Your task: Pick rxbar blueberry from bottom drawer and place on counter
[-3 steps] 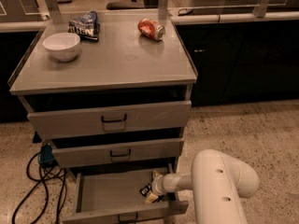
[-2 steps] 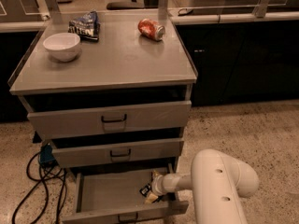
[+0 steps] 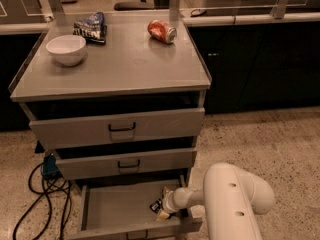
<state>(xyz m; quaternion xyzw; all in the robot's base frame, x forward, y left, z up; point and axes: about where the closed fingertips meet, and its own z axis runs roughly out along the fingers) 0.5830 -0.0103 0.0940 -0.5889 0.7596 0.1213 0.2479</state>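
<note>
The counter [image 3: 135,64] is observed as a grey cabinet top with a thin raised rim. A white bowl [image 3: 66,49] is stood near its left edge, towards the back-left corner. A blue-and-white chip bag [image 3: 91,26] is laid at the back edge, just behind and to the right of the bowl and apart from it. A red soda can [image 3: 162,31] is laid on its side near the back edge, towards the back-right corner, well apart from the bag.

Three drawers are noted below the front edge. The top drawer [image 3: 120,128] and the middle drawer [image 3: 125,163] are each pulled out slightly. The bottom drawer [image 3: 115,209] is pulled out furthest, and its grey floor is exposed.

The white arm [image 3: 232,199] is seen low on the right, below the front-right corner of the counter, and is reached leftward into the bottom drawer. The tool [image 3: 163,205] is located inside that drawer, at its right side. The rxbar blueberry [image 3: 155,206], seen as a small dark wrapper with white patches, is found in the bottom drawer directly at the tool. It cannot be told whether the tool is closed on the bar or merely set against it.

Dark cables [image 3: 40,199] are recorded on the speckled floor, below the front-left corner of the counter.
</note>
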